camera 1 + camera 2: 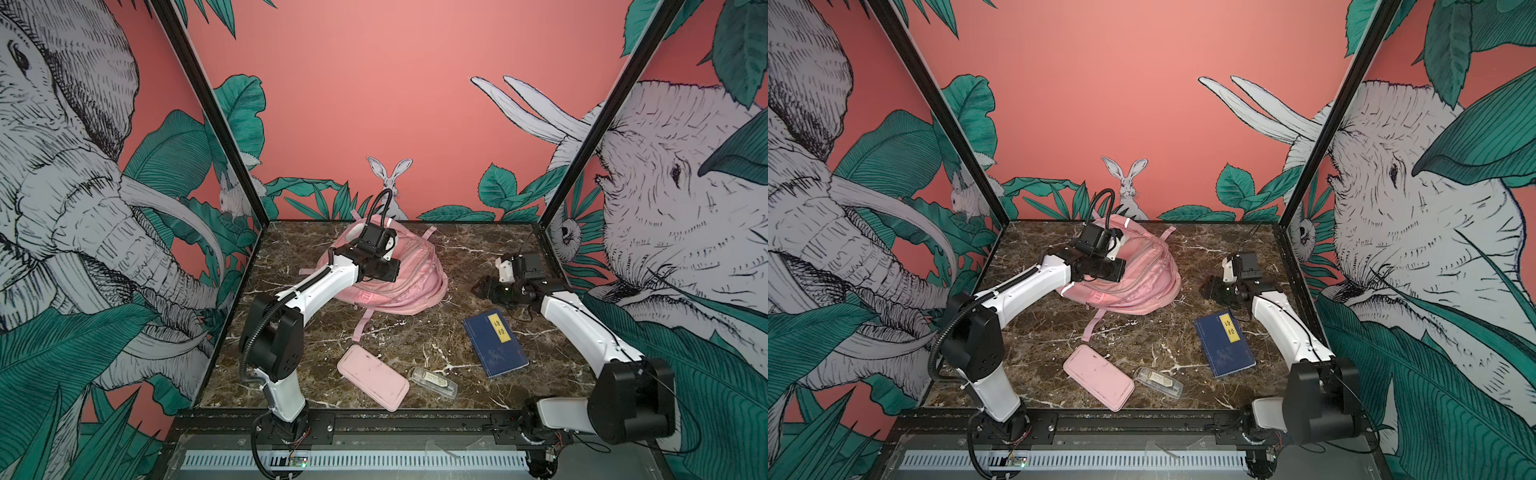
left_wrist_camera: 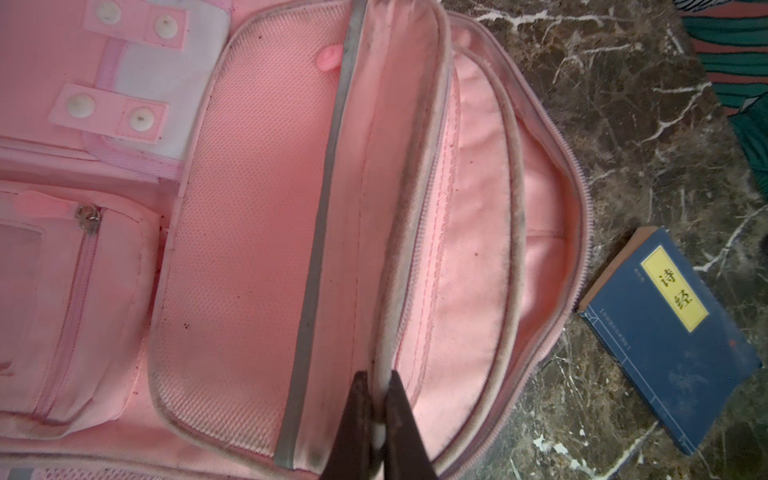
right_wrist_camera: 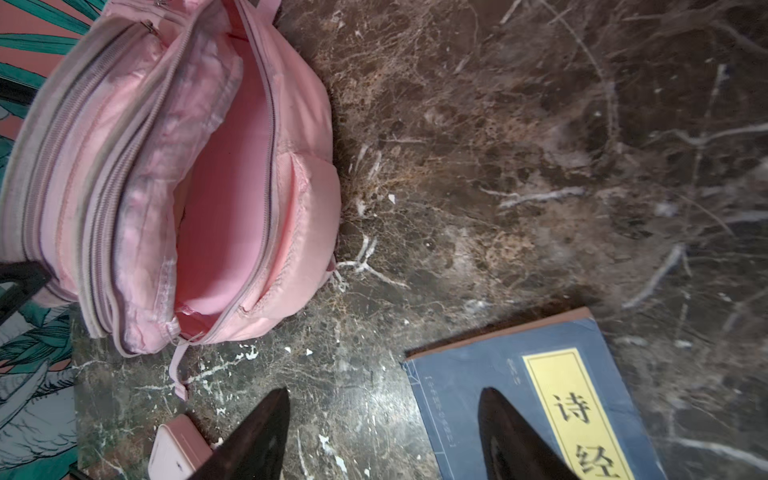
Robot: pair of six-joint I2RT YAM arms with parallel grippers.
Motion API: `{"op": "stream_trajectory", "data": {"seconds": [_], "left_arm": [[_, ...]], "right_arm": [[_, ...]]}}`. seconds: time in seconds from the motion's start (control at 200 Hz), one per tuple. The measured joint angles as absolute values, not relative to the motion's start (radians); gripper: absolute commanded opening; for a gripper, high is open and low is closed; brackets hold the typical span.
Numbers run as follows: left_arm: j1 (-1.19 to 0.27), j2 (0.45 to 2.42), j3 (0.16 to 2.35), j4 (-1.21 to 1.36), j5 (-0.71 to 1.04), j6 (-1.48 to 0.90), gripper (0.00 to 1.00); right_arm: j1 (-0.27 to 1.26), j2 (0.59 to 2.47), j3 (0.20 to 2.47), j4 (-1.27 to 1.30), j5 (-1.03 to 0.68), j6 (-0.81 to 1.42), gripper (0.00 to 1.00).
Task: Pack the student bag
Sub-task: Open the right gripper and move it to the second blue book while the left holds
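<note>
Setting: a cell with coral-pink walls printed with elephants, a rabbit and green leaves. Its floor is a dark brown marble-patterned counter [image 1: 415, 345] [image 1: 1142, 332] veined in white.

1. The student bag [image 1: 411, 282] [image 1: 1142, 274] [image 2: 249, 208] [image 3: 232, 187]. Large soft pink backpack lying at the rear centre of the counter in both top views. The main compartment is unzipped and gapes toward the right arm's side, with pink lining exposed in the right wrist view. Two outer zips beside the opening appear closed. One strap [image 1: 363, 326] [image 1: 1093, 326] trails forward onto the counter.

2. Left arm [image 1: 320, 286] [image 1: 1025, 291]. Reaches over the bag from the left. Left jaws: closed together, pinching a grey-soiled piped edge of the bag's opening between their tips, as the left wrist view shows.

3. Right arm [image 1: 582, 328] [image 1: 1283, 328]. Held low, to the right of the bag. Right jaws: spread wide with nothing between them, over bare counter between bag and book. In the right wrist view one tip overlaps the book's cover; whether it touches cannot be told.

4. Blue book [image 1: 494, 343] [image 1: 1225, 345] [image 2: 665, 332] [image 3: 457, 382]. Blue cover with a yellow title label bearing Chinese characters. Lies flat, right of centre, apart from the bag.

5. Pink pouch [image 1: 372, 376] [image 1: 1098, 376] [image 3: 174, 444]. Flat rounded rectangle at the front centre, near the strap's end.

6. Clear case [image 1: 434, 380] [image 1: 1158, 382]. Small and transparent, just beside the pouch on its right. Contents too small to tell.
</note>
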State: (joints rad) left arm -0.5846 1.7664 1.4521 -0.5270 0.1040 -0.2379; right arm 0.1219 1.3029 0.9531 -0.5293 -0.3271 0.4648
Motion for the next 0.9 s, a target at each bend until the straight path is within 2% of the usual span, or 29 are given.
{"op": "stream_trajectory", "data": {"seconds": [0.135,0.335,0.515,0.71,0.895], "left_arm": [[-0.611,1.793,1.452,-0.528,0.072,-0.235,0.09],[-0.628,1.808,1.45,-0.528,0.058,-0.241,0.16],[-0.64,1.813,1.45,-0.53,0.058,-0.25,0.34],[-0.648,1.811,1.45,-0.542,0.058,-0.254,0.6],[-0.667,1.779,1.45,-0.555,0.078,-0.263,0.71]], "right_arm": [[0.105,1.249,0.926,-0.567,-0.291,0.436,0.72],[0.101,1.216,0.859,-0.588,-0.265,0.417,0.72],[0.101,1.196,0.786,-0.592,-0.243,0.418,0.74],[0.1,1.181,0.754,-0.595,-0.207,0.418,0.76],[0.09,1.192,0.725,-0.595,-0.115,0.44,0.81]]}}
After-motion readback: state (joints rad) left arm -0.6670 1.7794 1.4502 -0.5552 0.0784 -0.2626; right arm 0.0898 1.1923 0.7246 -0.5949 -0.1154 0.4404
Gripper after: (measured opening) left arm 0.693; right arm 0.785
